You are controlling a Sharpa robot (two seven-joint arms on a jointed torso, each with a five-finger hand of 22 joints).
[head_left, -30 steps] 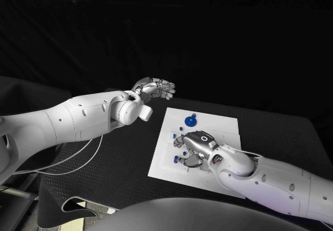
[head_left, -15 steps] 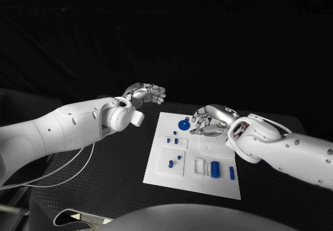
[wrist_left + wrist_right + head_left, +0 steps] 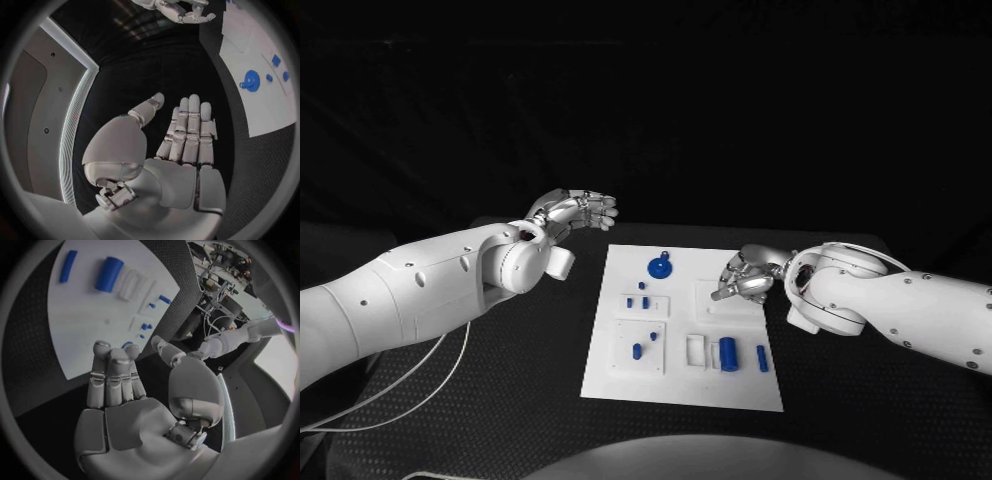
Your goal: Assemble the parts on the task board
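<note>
The black desk (image 3: 516, 400) carries the white task board (image 3: 625, 375), a roughly square plate, lying between the two robot hands. No brand, label or writing can be read on the board or on the arms.

The left robot hand (image 3: 574, 210) hangs over the desk just beyond the board's far left corner, holding nothing; in the left wrist view (image 3: 181, 137) its fingers lie straight and side by side with the thumb apart. The right robot hand (image 3: 744, 275) hovers at the board's right edge, near the far end, also empty; the right wrist view (image 3: 115, 380) shows its fingers partly curled and the thumb spread away. Half a second ago this hand was above the board's far end beside the round part, and a second ago it lay low over the board's middle; it has since drawn off to the right. The left robot hand has kept its place beyond the corner.

On the board, the round blue part (image 3: 661, 267) sits at the far end, left of the right robot hand. The blue cylinder (image 3: 727, 351) and the thin blue bar (image 3: 762, 358) lie nearer the robot than that hand, both with their long axes running away from the robot. A small blue peg (image 3: 639, 349) lies to their left
</note>
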